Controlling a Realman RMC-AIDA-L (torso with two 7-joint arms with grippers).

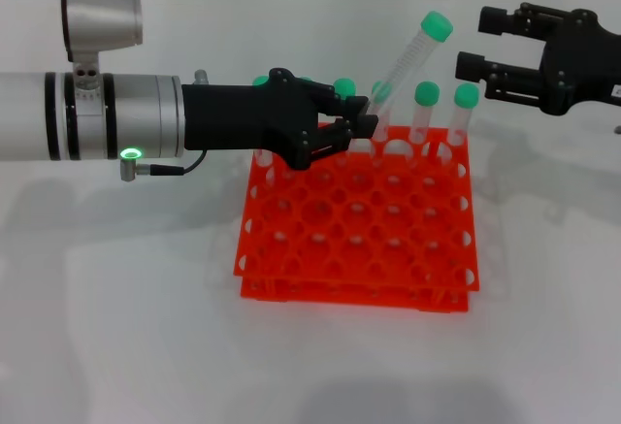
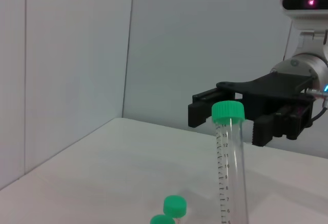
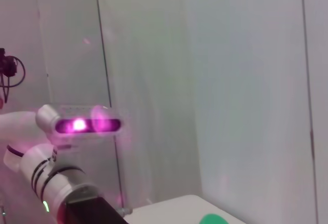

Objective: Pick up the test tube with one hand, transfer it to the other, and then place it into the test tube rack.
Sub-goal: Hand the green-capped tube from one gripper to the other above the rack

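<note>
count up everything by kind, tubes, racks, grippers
test tube held tilted in the left gripper: 1
other green-capped tubes standing in the rack: 6 showing, more may hide behind the left gripper
test tube rack, orange: 1
grippers, left plus right gripper: 2
total: 10

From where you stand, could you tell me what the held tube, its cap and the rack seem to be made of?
Tube, in the left gripper: clear, glossy, probably plastic; the background shows through it, and graduations are printed on its wall.
Cap: opaque green, matte, likely plastic, with a ridged rim in the left wrist view.
Rack: bright orange, smooth, looks like moulded plastic, with a regular grid of round holes.
</note>
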